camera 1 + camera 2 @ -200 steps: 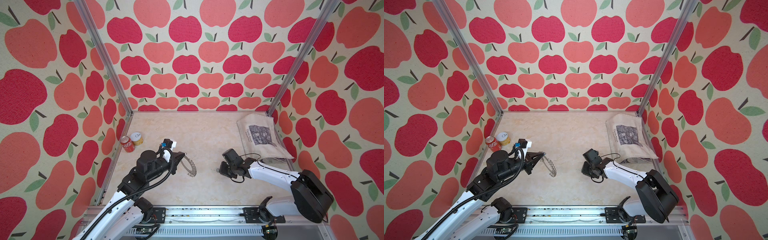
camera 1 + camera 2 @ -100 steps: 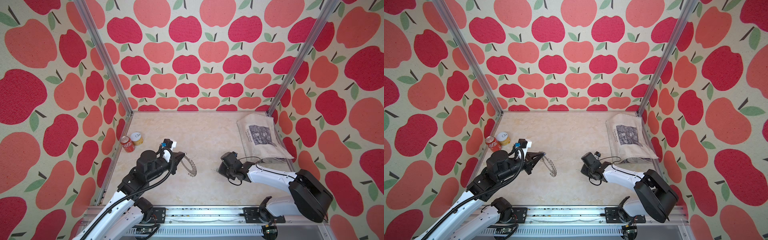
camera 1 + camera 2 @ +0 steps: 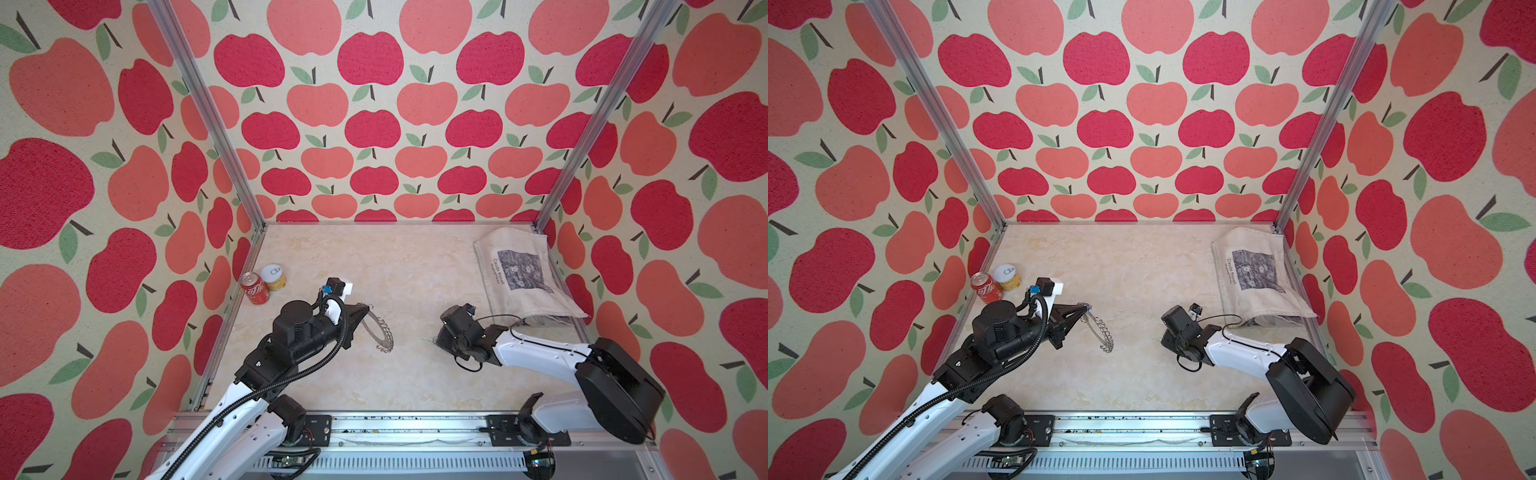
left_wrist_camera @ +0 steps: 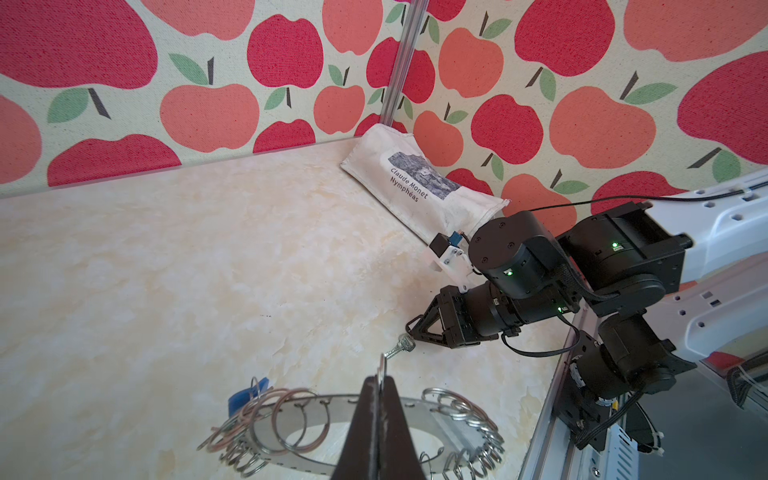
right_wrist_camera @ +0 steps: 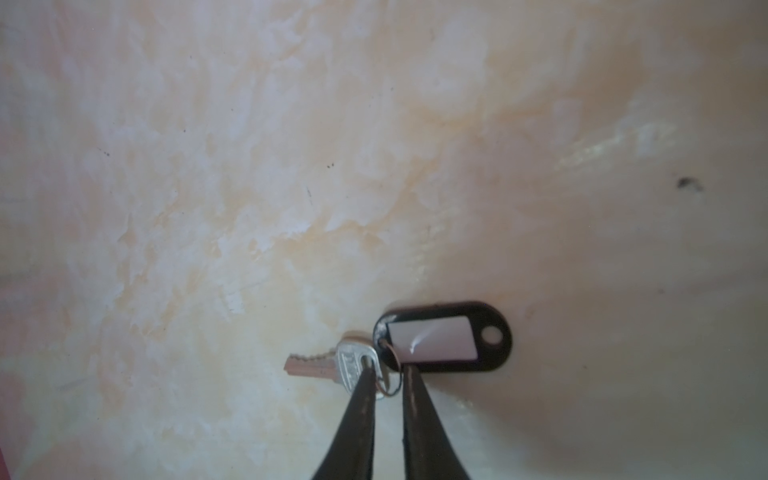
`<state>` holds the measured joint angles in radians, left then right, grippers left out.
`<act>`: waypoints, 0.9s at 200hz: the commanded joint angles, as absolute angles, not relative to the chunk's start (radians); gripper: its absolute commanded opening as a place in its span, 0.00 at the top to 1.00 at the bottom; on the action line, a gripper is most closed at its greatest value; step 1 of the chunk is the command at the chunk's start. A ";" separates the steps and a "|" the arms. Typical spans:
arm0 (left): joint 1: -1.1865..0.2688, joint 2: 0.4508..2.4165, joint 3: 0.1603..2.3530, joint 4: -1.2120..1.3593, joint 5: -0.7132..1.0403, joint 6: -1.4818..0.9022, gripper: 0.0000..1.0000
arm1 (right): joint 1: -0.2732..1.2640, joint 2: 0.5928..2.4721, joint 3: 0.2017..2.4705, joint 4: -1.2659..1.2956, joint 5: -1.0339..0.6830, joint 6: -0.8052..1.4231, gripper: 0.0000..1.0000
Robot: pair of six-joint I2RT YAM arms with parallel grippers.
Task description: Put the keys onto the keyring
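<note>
In a top view the right end effector (image 3: 440, 337) hides its own fingertips under its wrist, and the key (image 3: 428, 340) beside it is a sliver too small to read. In the left wrist view the keyring (image 4: 440, 424) is cut by the picture's edge, and its wire rings (image 4: 291, 419) half cover a blue tag (image 4: 245, 398). In the right wrist view 2 fingers (image 5: 361, 415) run off the edge; whether they pinch the small ring (image 5: 397, 384) cannot be told.

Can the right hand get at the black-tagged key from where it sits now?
Likely yes: the right hand is down at the black-tagged key on the table, slightly open, fingers at its head, nothing in the way.
</note>
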<state>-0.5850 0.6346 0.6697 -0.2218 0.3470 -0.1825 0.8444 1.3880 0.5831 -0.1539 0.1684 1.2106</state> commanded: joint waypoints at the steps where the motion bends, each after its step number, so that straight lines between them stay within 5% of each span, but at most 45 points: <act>1: -0.580 0.618 0.691 -0.206 0.346 -0.161 1.00 | 0.851 1.405 0.580 -0.144 0.195 1.226 0.84; 56: -0.579 0.615 0.689 -0.210 0.345 -0.160 1.00 | 0.851 1.403 0.584 -0.155 0.205 1.219 1.00; 83: -0.580 0.613 0.692 -0.215 0.346 -0.157 1.00 | 0.850 1.353 0.603 -0.216 0.218 1.149 1.00; 180: -0.580 0.658 0.720 -0.168 0.411 -0.129 1.00 | 0.784 1.068 0.824 -0.380 -0.200 0.145 1.00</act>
<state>-0.5846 0.6403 0.6708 -0.2317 0.3660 -0.1642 0.7918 1.1202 0.7666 -0.2893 -0.0460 0.4656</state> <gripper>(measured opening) 0.049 0.039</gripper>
